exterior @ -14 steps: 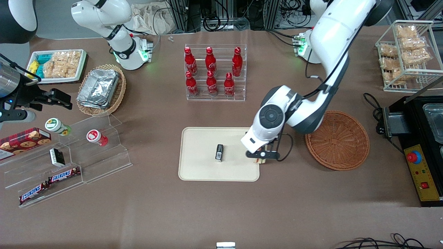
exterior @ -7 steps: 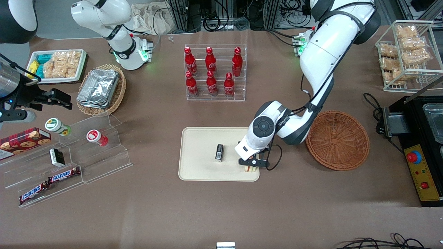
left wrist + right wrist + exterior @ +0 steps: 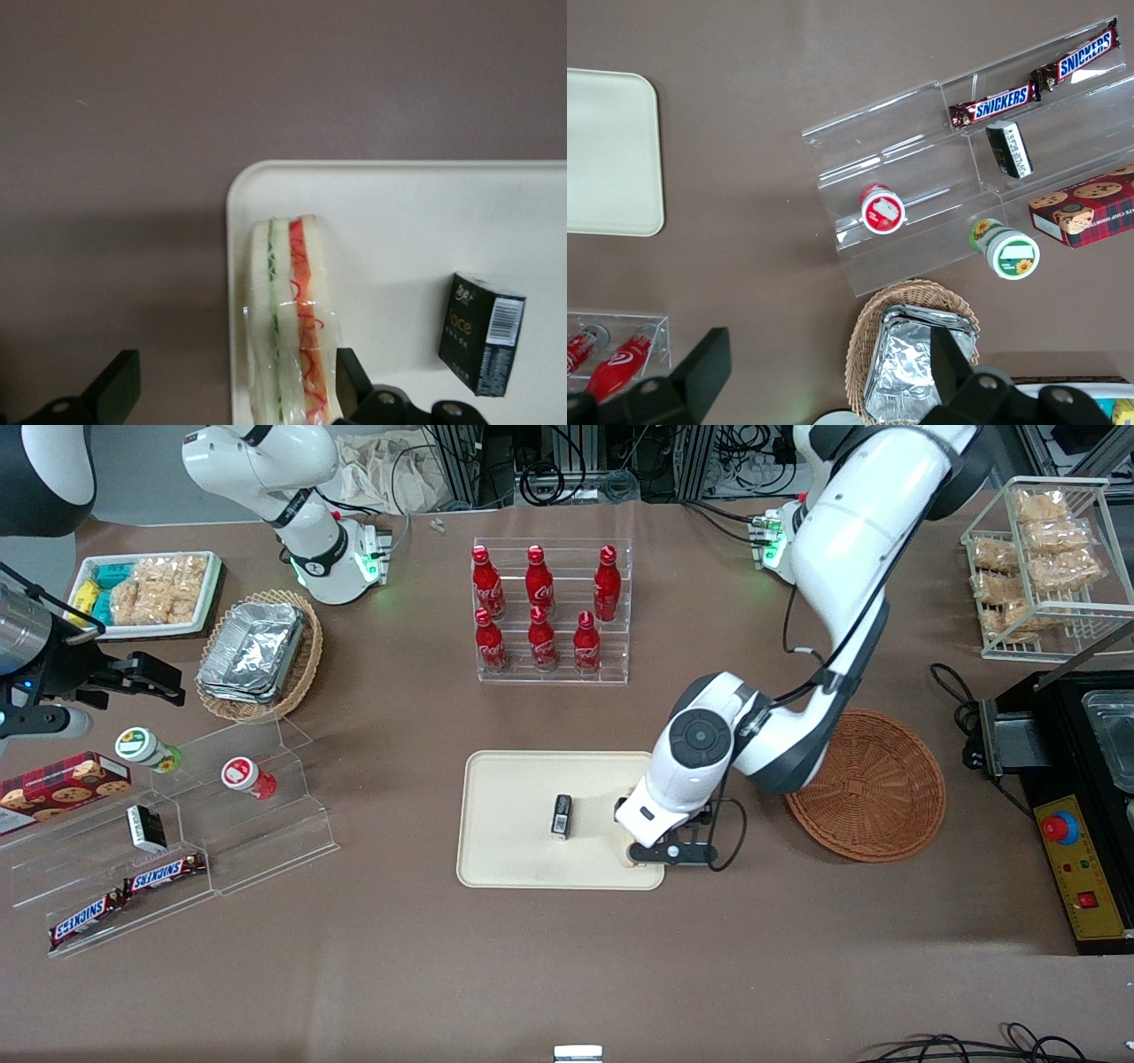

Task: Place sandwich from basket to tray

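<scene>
Front view: the hand (image 3: 654, 854) hangs low over the tray (image 3: 514, 850) at the corner nearest the camera and closest to the basket (image 3: 873, 797). The arm's white wrist covers most of what lies under it; only a pale sliver at the tray's edge may be the sandwich. A small dark box (image 3: 561, 817) stands near the tray's middle, its label too small to read here. The basket sits on the brown tabletop (image 3: 567, 957), just beside the tray toward the working arm's end. Farther from the camera, red bottles (image 3: 542, 607) fill a clear rack; toward the parked arm's end, two bars read "SNICKERS" (image 3: 124, 895).

Left wrist view: the sandwich (image 3: 292, 310) lies on the tray (image 3: 416, 230) along its rim, showing white bread with green and red-orange filling under clear wrap, part of it cut off at the frame edge. One dark fingertip (image 3: 117, 382) stands well apart over the tabletop, the other only overlaps the wrap in view, from well above it, so the hand is spread wide, gripping nothing. The box (image 3: 483, 332) shows a barcode and gold lettering that I cannot read.

Right wrist view: "SNICKERS" bars (image 3: 1032, 75) read clearly.
</scene>
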`<state>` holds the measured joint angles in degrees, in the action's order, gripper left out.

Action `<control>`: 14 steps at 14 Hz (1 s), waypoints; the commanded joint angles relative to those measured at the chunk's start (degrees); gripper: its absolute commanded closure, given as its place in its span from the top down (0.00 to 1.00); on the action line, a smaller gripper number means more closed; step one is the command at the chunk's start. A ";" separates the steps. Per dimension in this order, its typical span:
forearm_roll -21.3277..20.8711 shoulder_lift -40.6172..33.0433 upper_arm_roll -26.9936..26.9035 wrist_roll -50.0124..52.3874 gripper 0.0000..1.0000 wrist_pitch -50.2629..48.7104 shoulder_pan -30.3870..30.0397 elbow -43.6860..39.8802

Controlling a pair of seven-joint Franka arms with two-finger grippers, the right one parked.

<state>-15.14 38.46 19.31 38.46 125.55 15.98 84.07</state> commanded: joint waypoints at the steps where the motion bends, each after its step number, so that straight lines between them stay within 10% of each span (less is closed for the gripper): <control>1: -0.67 -6.27 -0.50 1.62 0.99 -7.99 -0.95 1.18; 14: 10.04 -32.20 -2.68 -34.49 1.00 -39.83 -20.90 1.45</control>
<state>-6.51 11.56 17.88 7.62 89.11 -3.77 83.69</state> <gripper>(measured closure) 0.000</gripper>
